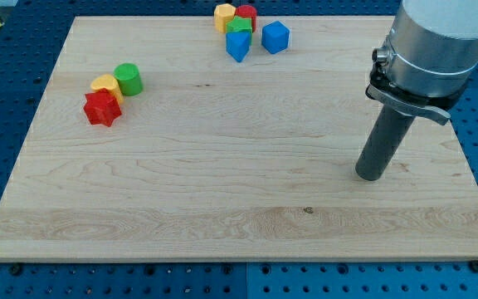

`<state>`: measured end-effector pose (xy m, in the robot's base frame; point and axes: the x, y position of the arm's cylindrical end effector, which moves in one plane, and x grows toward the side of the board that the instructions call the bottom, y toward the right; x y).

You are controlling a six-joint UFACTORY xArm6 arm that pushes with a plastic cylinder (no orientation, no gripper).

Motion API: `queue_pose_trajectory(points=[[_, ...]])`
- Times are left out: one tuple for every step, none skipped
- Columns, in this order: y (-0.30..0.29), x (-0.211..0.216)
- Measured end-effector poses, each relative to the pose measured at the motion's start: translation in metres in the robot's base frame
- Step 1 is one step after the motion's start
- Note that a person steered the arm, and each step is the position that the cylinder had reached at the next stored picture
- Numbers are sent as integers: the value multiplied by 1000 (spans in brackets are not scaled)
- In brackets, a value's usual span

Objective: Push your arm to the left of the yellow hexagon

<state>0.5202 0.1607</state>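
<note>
Yellow hexagon [225,17] sits at the view's top edge of the tabletop [222,208], in a cluster: a red block [247,15] touches it on the view's right, a green block [240,26] lies just below and right of it, a blue block [237,46] below that, and a blue cube [275,37] further right of it. Well away to the hexagon's lower left are a yellow block [104,85], a green cylinder [128,79] and a red star-like block [101,108]. My tip [370,176] rests far to the hexagon's lower right, touching no block, so I judge the task barely begun; the whole crossing to its left side remains. No jaws exist here, nothing is held, and no containers show.
</note>
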Motion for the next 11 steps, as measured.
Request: queue_pose_trajectory(points=[[0, -3], [-30, -22], [-67, -41], [-101, -70], [-135, -108], [-176, -146], [-225, -178], [-268, -225], [-290, -285], [-295, -328], [-295, -327]])
